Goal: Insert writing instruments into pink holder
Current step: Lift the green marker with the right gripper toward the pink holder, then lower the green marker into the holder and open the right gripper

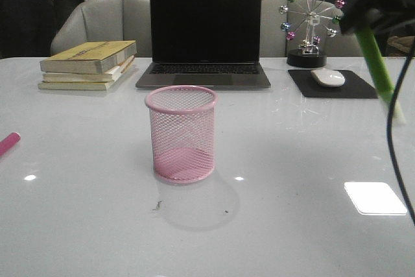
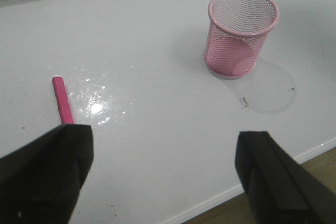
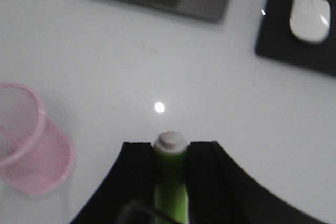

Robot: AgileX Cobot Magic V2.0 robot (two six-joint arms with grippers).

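The pink holder (image 1: 181,133) (image 2: 240,32) (image 3: 29,140) stands upright in the middle of the table with nothing inside. My right gripper (image 1: 363,14) (image 3: 171,153) hangs high at the right, shut on the lime green marker (image 1: 379,72) (image 3: 171,182), whose white end points down towards the table. The magenta pink marker (image 1: 8,143) (image 2: 63,100) lies flat at the table's left edge. My left gripper (image 2: 165,153) is open above the table's near edge, the pink marker just beyond its one finger (image 2: 50,171).
A stack of books (image 1: 89,64) sits at the back left, a laptop (image 1: 204,34) behind the holder, and a mouse (image 1: 328,77) on a black pad (image 1: 350,87) at the back right beside a ball ornament (image 1: 310,24). A black cable (image 1: 395,147) hangs at the right.
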